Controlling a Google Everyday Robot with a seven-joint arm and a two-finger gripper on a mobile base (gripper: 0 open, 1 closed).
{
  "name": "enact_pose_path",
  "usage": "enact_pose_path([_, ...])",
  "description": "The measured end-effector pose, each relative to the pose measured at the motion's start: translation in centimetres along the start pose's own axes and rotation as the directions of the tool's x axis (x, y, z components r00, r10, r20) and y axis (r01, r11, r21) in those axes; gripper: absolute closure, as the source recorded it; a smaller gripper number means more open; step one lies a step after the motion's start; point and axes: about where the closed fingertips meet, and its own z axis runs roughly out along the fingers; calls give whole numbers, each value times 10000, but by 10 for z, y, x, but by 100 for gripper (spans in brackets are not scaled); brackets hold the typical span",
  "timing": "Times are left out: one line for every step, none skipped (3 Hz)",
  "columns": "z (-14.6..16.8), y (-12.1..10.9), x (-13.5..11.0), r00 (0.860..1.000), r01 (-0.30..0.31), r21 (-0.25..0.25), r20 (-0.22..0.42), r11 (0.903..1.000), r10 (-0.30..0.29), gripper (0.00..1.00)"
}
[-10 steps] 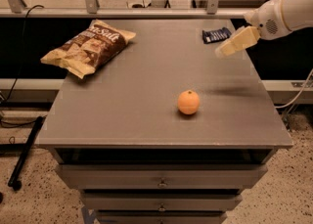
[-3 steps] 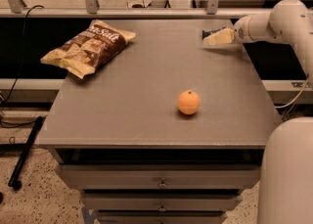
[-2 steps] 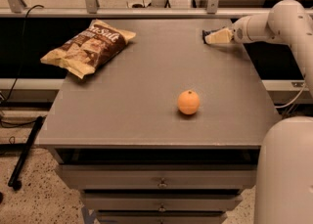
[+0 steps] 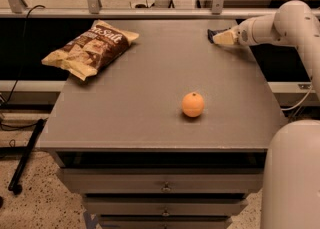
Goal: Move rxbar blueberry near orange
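The orange (image 4: 193, 104) sits on the grey table (image 4: 150, 88), right of centre and toward the front. The rxbar blueberry (image 4: 211, 35) lies at the table's far right; only a dark navy corner of it shows. My gripper (image 4: 224, 37) is down on the bar, reaching in from the right, and covers most of it. The bar is well behind the orange and a little to its right.
A large brown-and-cream chip bag (image 4: 92, 47) lies at the far left of the table. A rail with posts (image 4: 150, 10) runs behind the table. Drawers (image 4: 162, 185) are below the front edge. The robot's white body (image 4: 292, 173) stands at the front right.
The gripper has come down and across onto the bar. The bar, fully visible at first, is now mostly covered. The orange and the chip bag have not moved.
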Motion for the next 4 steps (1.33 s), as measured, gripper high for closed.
enact_pose_path([-18, 10, -18, 9987, 382, -142, 357, 9992, -377, 95])
enact_pose_path([-44, 25, -42, 9919, 1014, -281, 794, 9944, -989, 100])
enact_pose_path([-63, 42, -54, 9844, 1460, -486, 1060, 9881, -1403, 100])
enact_pose_path([-70, 56, -56, 9818, 1557, -765, 1215, 9848, -1458, 100])
